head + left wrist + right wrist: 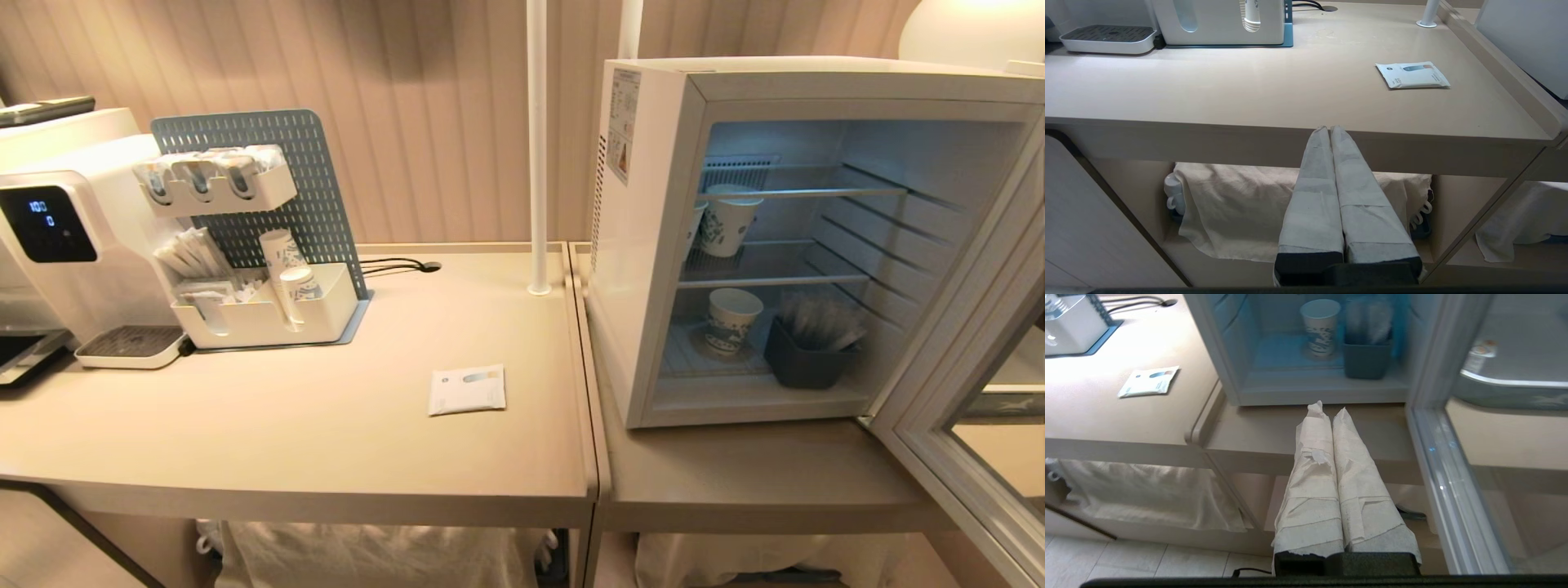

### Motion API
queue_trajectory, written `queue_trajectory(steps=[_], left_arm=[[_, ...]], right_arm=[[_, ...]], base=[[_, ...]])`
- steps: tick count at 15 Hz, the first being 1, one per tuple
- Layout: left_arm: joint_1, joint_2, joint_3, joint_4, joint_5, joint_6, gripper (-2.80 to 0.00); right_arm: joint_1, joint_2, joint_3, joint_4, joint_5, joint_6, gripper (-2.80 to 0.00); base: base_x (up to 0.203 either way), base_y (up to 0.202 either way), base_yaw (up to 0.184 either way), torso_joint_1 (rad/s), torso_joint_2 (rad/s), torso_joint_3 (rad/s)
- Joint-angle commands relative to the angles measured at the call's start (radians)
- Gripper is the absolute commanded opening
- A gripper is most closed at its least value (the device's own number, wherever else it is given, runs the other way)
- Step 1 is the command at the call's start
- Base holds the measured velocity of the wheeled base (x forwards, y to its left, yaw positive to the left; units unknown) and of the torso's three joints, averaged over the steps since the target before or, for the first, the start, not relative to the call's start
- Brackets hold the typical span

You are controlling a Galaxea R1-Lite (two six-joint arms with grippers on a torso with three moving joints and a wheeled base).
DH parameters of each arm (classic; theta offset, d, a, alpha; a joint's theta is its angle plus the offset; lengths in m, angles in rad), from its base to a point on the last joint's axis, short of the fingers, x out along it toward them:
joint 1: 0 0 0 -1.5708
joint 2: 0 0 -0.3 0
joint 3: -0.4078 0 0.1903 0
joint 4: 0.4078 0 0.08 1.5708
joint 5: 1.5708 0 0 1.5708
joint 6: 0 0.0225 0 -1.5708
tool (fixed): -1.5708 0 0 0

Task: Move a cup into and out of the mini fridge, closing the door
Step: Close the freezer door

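Note:
The white mini fridge (645, 245) stands open on the right-hand table, its glass door (963, 392) swung out to the right. Inside, two patterned paper cups sit on the middle wire shelf and another cup (732, 320) stands on the floor beside a dark bin (808, 359) of packets. Neither arm shows in the head view. My right gripper (1327, 410) is shut and empty, low in front of the fridge (1216, 355), with the door (1437, 465) just beside it and the lower cup (1319, 326) ahead. My left gripper (1329, 128) is shut and empty before the table's front edge.
A white water dispenser (57, 237) and a pegboard organiser (261, 245) with cups and sachets stand at the back left. A flat white sachet (467, 389) lies on the left table. A white pole (536, 147) rises between the tables. Cloth (1229, 204) hangs under the tabletop.

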Motion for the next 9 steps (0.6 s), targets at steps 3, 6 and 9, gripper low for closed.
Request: queue_trajectory(steps=[3,6,9], left_arm=[[0.001,0.0,0.003,0.0,0.001,-0.001,-2.8],[0.002,0.0,0.003,0.0,0.001,-0.001,-2.8],[0.001,0.0,0.003,0.0,0.001,-0.001,-2.8]], right_arm=[[-0.042,-0.108,-0.067,0.142,-0.137,0.09,-2.8],[-0.043,-0.108,-0.078,0.146,-0.337,0.113,-2.8],[-0.043,-0.108,-0.066,0.088,-0.499,0.092,-2.8]], base=[[0.0,0.0,0.0,0.0,0.0,0.0],[0.0,0.0,0.0,0.0,0.0,0.0],[0.0,0.0,0.0,0.0,0.0,0.0]])
